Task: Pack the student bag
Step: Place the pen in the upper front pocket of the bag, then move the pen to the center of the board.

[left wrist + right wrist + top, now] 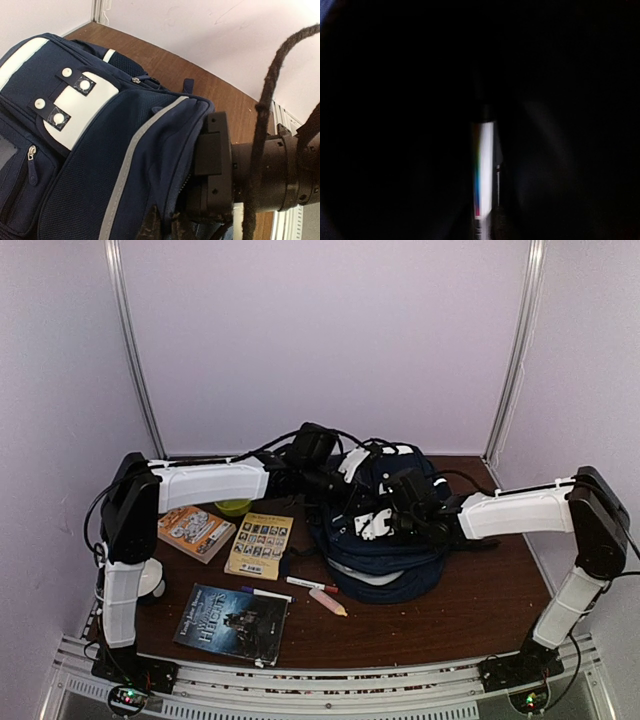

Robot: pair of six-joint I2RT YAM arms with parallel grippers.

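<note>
The student bag (385, 575) slumps far-centre on the surface (480, 610), likely soft, floppy and light, best held by its opening's rim, where the left hand (162, 226) sits and the right hand (380, 520) reaches inside; I cannot tell either's grip.

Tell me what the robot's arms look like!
The left arm and right arm match. Each has smooth white tube-shaped shells, chunky black joints at the bends, and thin black cables looping along it.
</note>
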